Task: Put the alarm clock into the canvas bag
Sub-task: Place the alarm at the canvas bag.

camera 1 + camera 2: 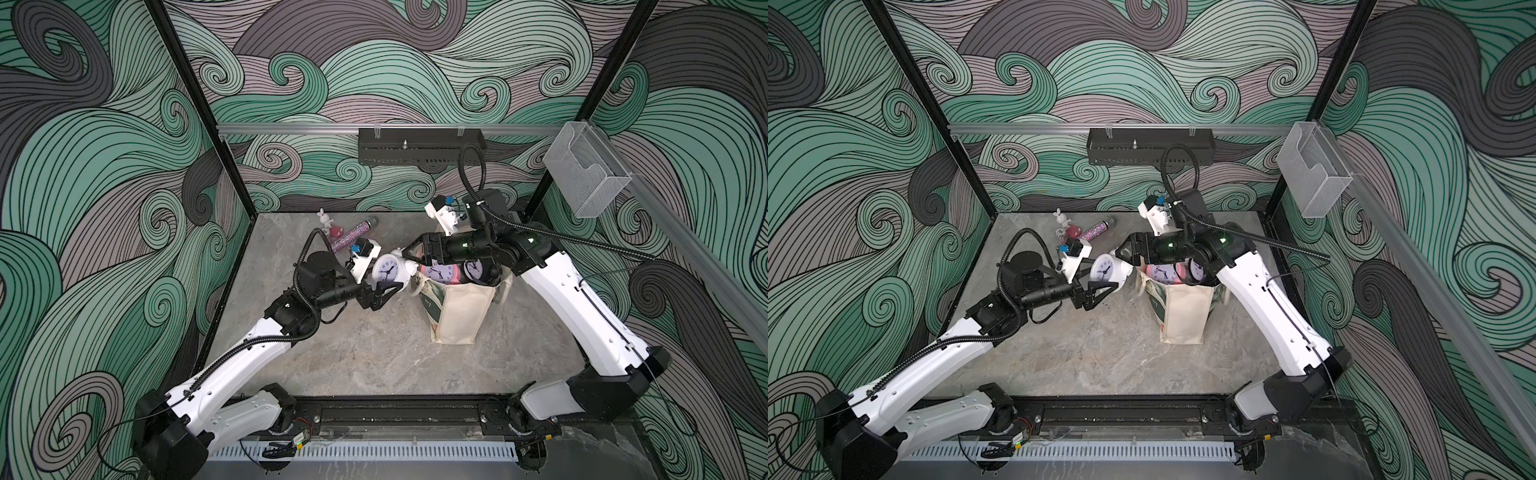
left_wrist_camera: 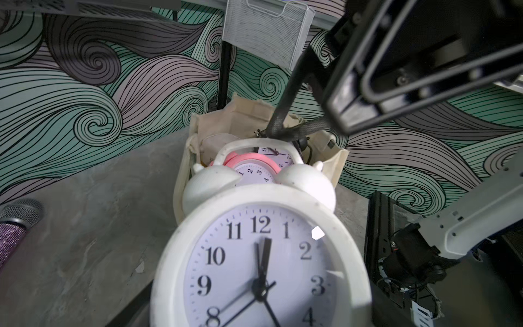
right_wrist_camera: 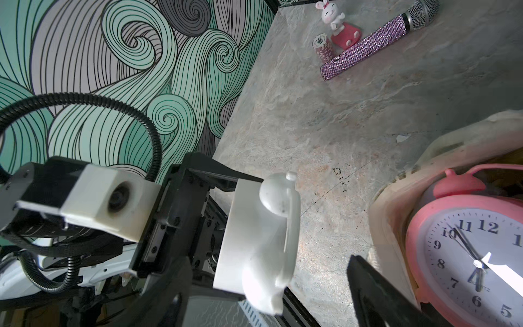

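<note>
Canvas bag stands upright on the counter, mouth open, cream side facing us in both top views. The left claw is clamped on the white alarm clock from the dial and foot side, one finger on each side of its body as the right wrist view shows. We note the clock is off the counter, at about rim height, just beside the bag on the side toward the left arm, and not inside it. Its dial is tilted up and its bells point toward the bag's mouth. Whether a bell touches the rim we cannot tell. The right claw hangs over that same edge of the bag, just above the white clock's handle. Its jaws are apart. Inside the bag we see a pink alarm clock near that edge and a black alarm clock deeper in. Beyond the bag, toward the far wall, a glittery microphone, a rabbit figure and a stack of chips sit close together.
</note>
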Motion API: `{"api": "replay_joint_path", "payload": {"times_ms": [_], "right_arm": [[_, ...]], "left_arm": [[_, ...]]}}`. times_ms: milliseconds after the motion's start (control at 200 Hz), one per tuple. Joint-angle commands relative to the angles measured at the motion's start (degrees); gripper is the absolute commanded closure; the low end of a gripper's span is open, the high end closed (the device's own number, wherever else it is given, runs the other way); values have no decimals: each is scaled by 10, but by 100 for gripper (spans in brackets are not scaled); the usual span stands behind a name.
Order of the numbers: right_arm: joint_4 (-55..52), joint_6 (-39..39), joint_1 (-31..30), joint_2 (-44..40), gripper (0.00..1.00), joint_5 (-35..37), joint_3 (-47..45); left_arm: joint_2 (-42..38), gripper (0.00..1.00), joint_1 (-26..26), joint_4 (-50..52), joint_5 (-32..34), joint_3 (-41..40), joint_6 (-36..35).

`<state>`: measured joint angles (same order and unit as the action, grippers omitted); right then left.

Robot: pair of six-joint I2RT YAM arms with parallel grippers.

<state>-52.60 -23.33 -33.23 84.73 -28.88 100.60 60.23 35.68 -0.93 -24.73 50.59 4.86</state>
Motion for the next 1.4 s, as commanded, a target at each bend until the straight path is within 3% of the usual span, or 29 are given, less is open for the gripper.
{"api": "replay_joint_path", "payload": {"times_ms": [0, 320, 760, 966, 1011, 1031, 1046, 1271, 1396], "right_arm": [[-5, -8, -2, 12, 25, -15, 15], [4, -24, -4, 20, 60, -22, 24], [5, -28, -4, 12, 77, -19, 1], [3, -25, 3, 7, 100, -8, 7], [2, -23, 11, 2, 100, -3, 10], [1, -23, 16, -1, 100, 0, 12], [1, -21, 21, -3, 100, 1, 12], [-15, -9, 164, -80, 100, 27, -18], [-40, 21, 202, -98, 100, 76, -42]], "left_arm": [[-8, 37, 14, -36, -4, 16, -32], [-10, 36, 24, -21, 28, 14, -56], [-13, 36, 25, -33, 47, 7, -50], [-7, 32, 25, -28, 55, 8, -50], [-3, 26, 25, -21, 60, 13, -47], [-1, 5, 25, -16, 62, 15, -44], [2, 2, 25, -13, 63, 17, -42], [35, 1, 25, 87, 105, 51, 12], [38, 1, 25, 95, 94, 38, 26]]}}
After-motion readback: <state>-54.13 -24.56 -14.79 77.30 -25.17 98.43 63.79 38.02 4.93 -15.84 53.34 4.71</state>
